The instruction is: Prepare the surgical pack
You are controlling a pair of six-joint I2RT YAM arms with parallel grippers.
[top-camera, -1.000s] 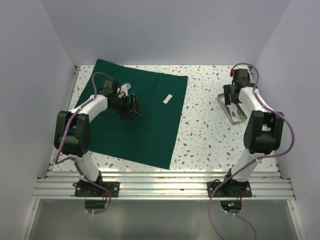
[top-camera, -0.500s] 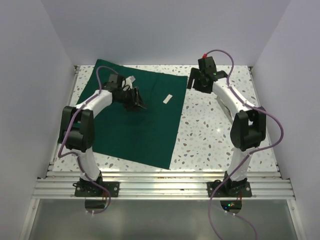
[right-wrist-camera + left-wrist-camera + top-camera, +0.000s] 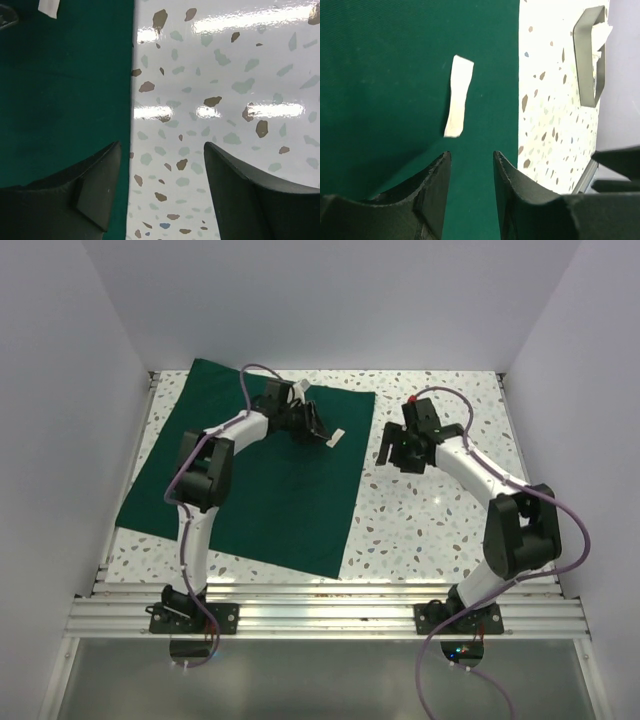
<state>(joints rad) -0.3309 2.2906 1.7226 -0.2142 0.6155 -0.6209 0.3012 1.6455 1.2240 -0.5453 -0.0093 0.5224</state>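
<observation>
Left pincer (image 3: 471, 156) parted | white strip (image 3: 459, 96) ahead | drape (image 3: 380, 75) edges cropped

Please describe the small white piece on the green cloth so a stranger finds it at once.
Start at the large dark green drape on the left half of the speckled table. Near its far right corner, just ahead of the left gripper, lies a small white strip, the only thing lying on the cloth.
</observation>
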